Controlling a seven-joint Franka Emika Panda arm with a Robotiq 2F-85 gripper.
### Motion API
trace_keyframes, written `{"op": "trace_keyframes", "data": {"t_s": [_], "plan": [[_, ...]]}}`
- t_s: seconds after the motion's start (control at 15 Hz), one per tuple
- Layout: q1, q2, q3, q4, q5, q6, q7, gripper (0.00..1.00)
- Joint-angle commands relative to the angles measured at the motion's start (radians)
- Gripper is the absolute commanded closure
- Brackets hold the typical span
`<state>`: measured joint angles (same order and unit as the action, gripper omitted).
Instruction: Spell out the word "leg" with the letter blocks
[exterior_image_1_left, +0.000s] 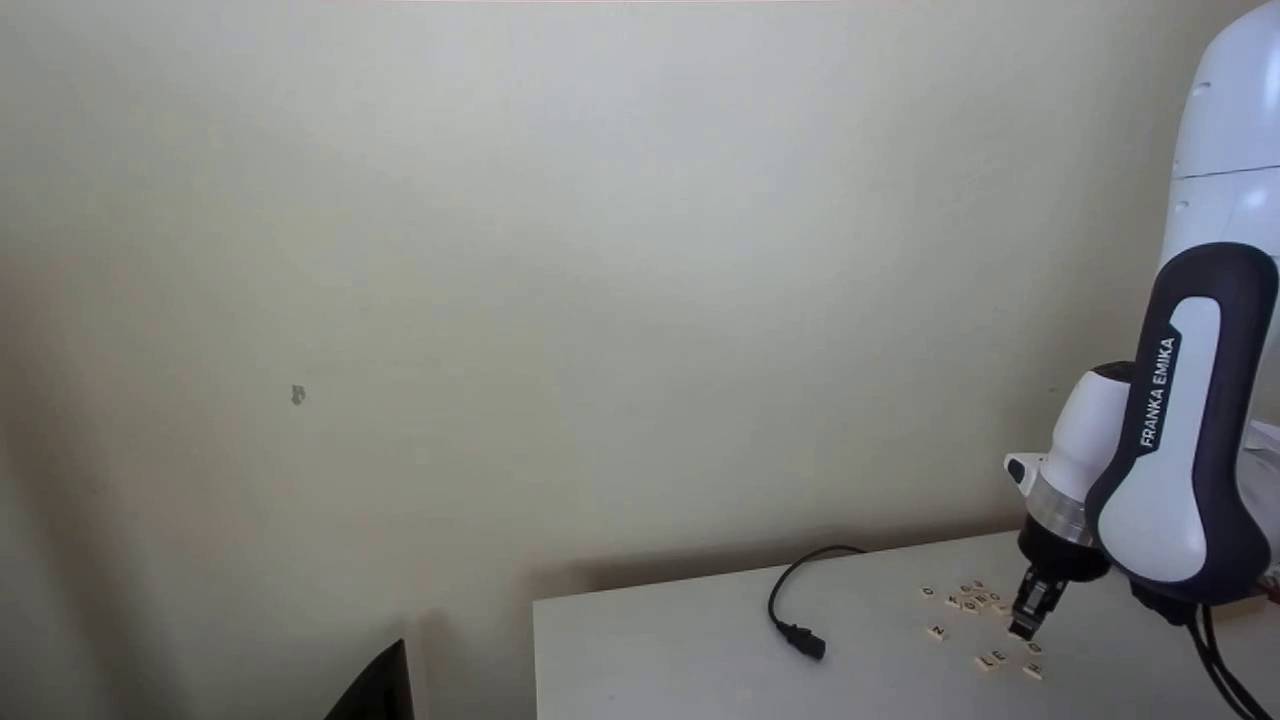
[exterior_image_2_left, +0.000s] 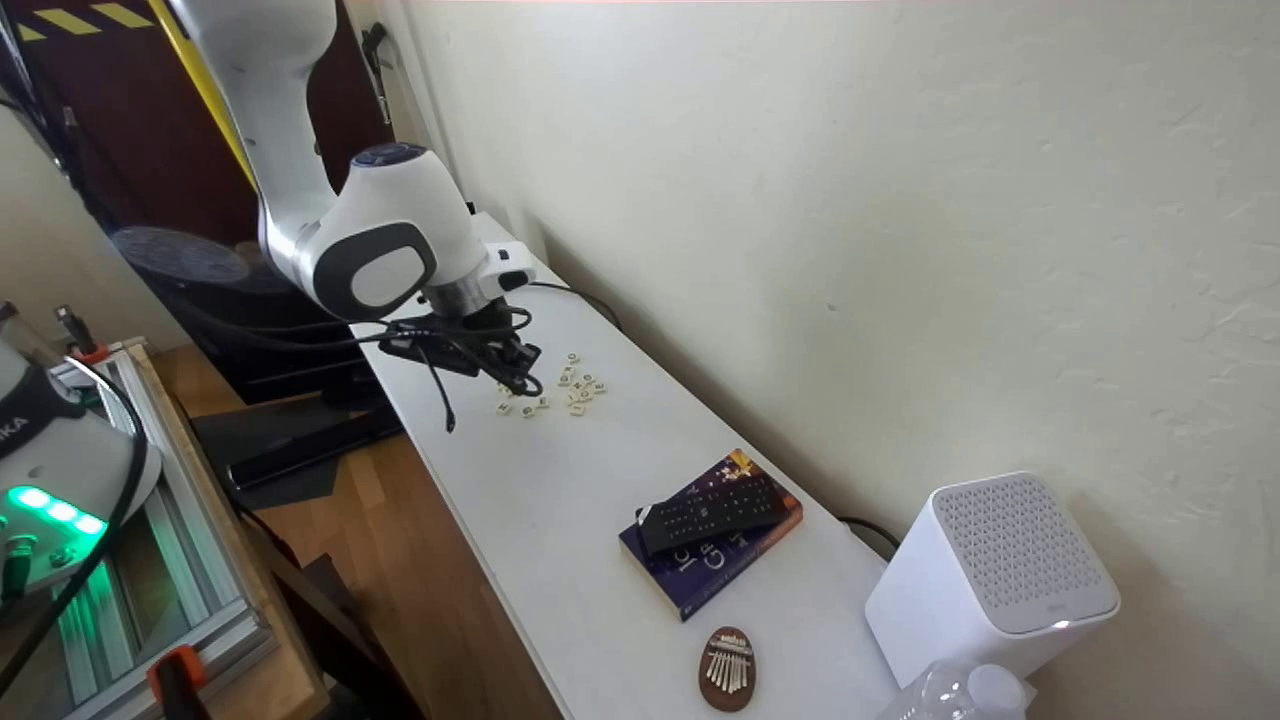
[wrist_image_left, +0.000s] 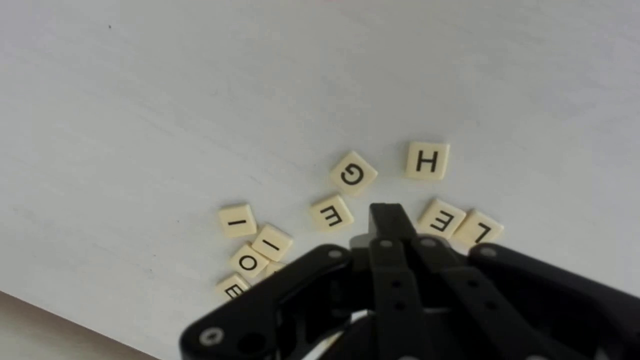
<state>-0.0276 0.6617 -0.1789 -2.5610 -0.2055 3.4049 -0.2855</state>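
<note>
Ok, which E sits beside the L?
The E block right of the gripper in the wrist view, beside the L; the E nearest the G lies left.

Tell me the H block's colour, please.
The H block is cream, lettered black; clearest in the wrist view.

Small, square, cream letter blocks (wrist_image_left: 237, 227) with black letters lie scattered on the white table (wrist_image_left: 150, 125). In the wrist view, the L block (wrist_image_left: 478, 229) sits right beside an E block (wrist_image_left: 442, 218), and both look upside down. The G block (wrist_image_left: 353, 173) is away from those two, turned like a diamond, close to another E block (wrist_image_left: 331, 212).
</note>
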Motion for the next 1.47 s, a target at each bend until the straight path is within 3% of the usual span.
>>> {"op": "trace_keyframes", "data": {"t_s": [0.0,0.53,1.4], "plan": [[-0.017,-0.006,0.011,-0.006,0.049,-0.012,0.064,1.00],[-0.050,0.025,0.029,0.007,0.117,-0.010,0.168,1.00],[-0.092,0.079,0.071,0.053,0.112,-0.012,0.218,1.00]]}}
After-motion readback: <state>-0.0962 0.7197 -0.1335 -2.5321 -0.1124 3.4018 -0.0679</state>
